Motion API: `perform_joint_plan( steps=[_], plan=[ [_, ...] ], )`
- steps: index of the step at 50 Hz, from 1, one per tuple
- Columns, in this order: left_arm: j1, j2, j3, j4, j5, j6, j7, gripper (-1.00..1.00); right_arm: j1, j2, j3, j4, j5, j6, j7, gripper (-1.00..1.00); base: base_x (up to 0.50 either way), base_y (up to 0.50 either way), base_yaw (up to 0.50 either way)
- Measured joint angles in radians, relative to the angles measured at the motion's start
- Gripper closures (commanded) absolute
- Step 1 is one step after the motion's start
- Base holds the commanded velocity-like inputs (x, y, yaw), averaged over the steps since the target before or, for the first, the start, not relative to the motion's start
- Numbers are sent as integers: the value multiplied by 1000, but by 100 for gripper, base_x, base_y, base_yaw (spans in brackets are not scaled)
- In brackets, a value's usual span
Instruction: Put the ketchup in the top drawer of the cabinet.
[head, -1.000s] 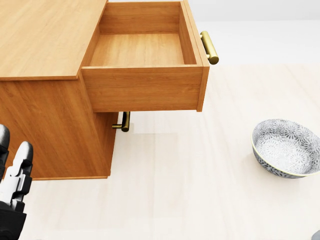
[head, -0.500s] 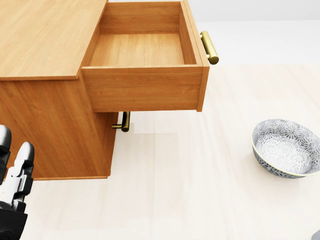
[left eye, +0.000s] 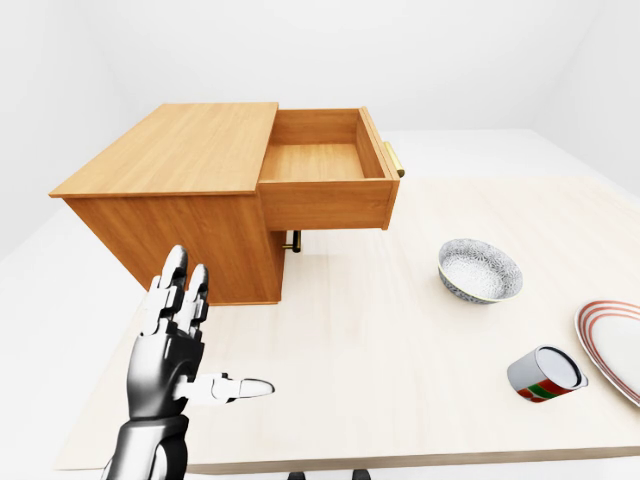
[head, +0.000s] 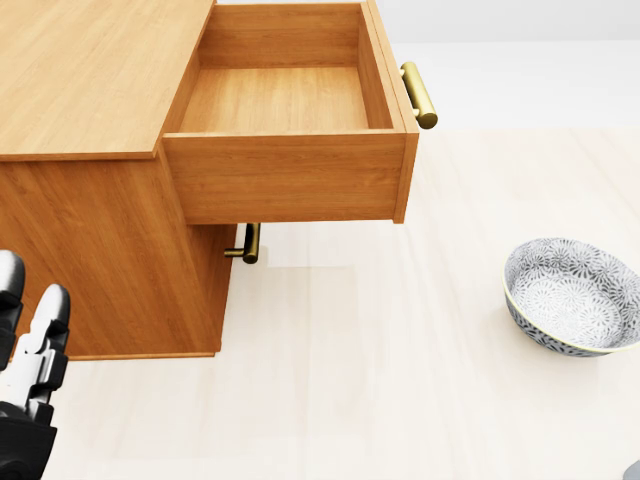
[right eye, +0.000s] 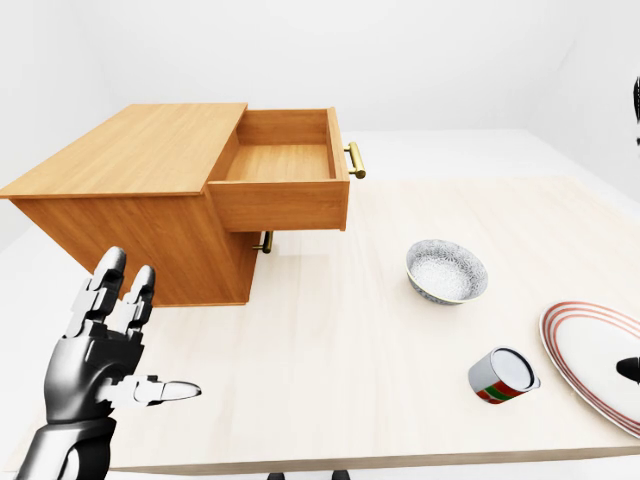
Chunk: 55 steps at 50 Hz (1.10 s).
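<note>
No ketchup showed in any view; the cabinet (left eye: 190, 190) stood on the bench (left eye: 380, 350) with its top drawer (left eye: 325, 180) pulled out, bare wood inside. Only the eye views showed the mug standing beside the plate (right eye: 600, 365), near the bowl (left eye: 480, 271), and the left hand (left eye: 175, 345) raised with fingers spread, grasping nothing.

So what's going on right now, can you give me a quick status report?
Left hand open, holding nothing. Right hand not in view. Top drawer open and bare; no ketchup showing. Bowl, mug, plate on the table, none blocking the drawer.
</note>
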Motion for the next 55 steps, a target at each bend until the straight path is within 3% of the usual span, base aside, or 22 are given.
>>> perform_joint_plan(
  steps=[10,24,55],
  plan=[
    [-1,1,-3,1,3,0,3,-100,-31,58,57,39,-178,0,0,-100,0,0,0],
    [1,1,-4,2,3,-3,4,-100,-68,154,113,83,-300,0,0,-100,0,0,0],
    [-3,3,-6,7,5,-2,6,-100,-32,398,225,226,-331,0,0,-100,0,0,0]
  ],
)
